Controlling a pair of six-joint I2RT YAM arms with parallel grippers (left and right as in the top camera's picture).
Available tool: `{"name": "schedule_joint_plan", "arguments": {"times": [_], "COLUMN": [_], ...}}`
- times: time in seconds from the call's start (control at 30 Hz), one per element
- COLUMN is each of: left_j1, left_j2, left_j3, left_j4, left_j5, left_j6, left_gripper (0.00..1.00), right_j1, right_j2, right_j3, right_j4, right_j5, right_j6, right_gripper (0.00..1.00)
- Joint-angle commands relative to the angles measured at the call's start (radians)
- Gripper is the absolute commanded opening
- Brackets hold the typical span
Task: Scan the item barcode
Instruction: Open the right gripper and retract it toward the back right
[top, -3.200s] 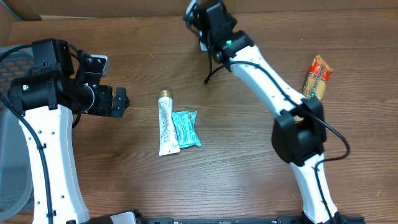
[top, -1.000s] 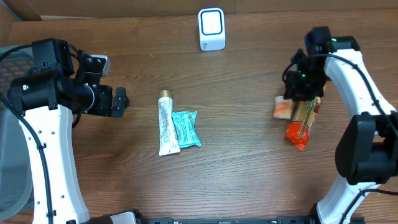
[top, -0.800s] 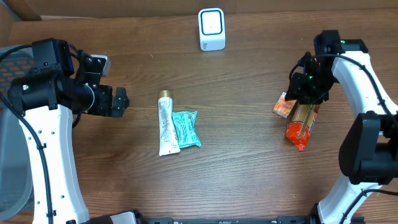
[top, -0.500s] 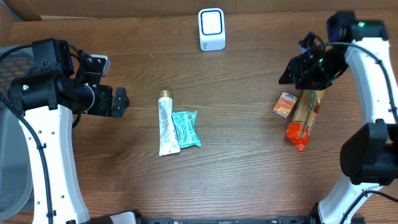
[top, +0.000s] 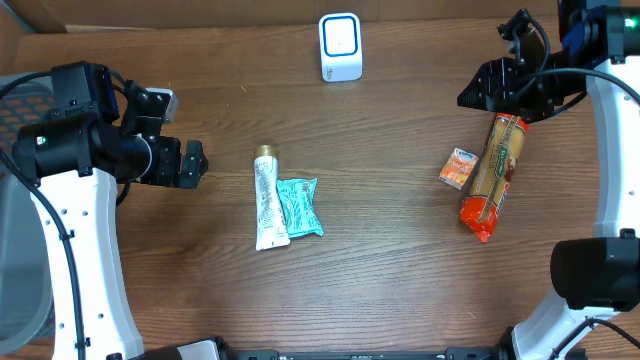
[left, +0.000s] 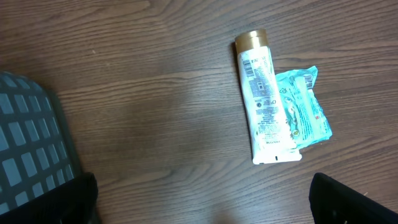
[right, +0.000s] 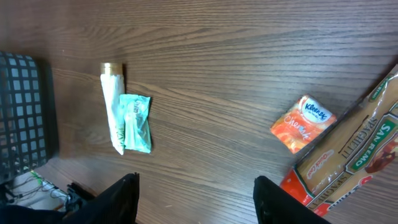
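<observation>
right gripper (right: 196, 204) lifted up and away from orange tissue pack (top: 459, 168), jaws now spread, empty. pack lies flat just beside spaghetti pack (top: 494, 170), well right of scanner (top: 341, 46). left gripper (left: 205, 208) spread wide, empty, near tube (top: 266, 198).

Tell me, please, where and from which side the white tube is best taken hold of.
Probably on the tube just below its gold cap, coming straight down and closing across its narrow width. It lies flat on the table, and the teal packet lies against one side of its crimped half.
</observation>
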Motion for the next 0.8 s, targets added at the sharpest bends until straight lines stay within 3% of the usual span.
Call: {"name": "schedule_joint_plan", "arguments": {"times": [0.0, 0.6, 0.77], "left_j1": [-0.001, -0.001, -0.001], "left_j2": [-0.009, -0.009, -0.009], "left_j3": [0.008, 0.008, 0.008], "left_j4": [0.001, 0.001, 0.001], "left_j5": [0.012, 0.012, 0.012], "left_j6": [0.000, 0.000, 0.000], "left_gripper": [1.00, 1.00, 1.00], "right_j1": [-0.006, -0.005, 0.000], "right_j2": [-0.024, -0.024, -0.024], "right_j3": [0.026, 0.025, 0.025], "right_j4": [0.006, 0.043, 0.062], "right_j5": [0.007, 0.011, 0.010], "right_j6": [-0.013, -0.013, -0.012], "right_gripper": [0.63, 0.64, 0.71]}}
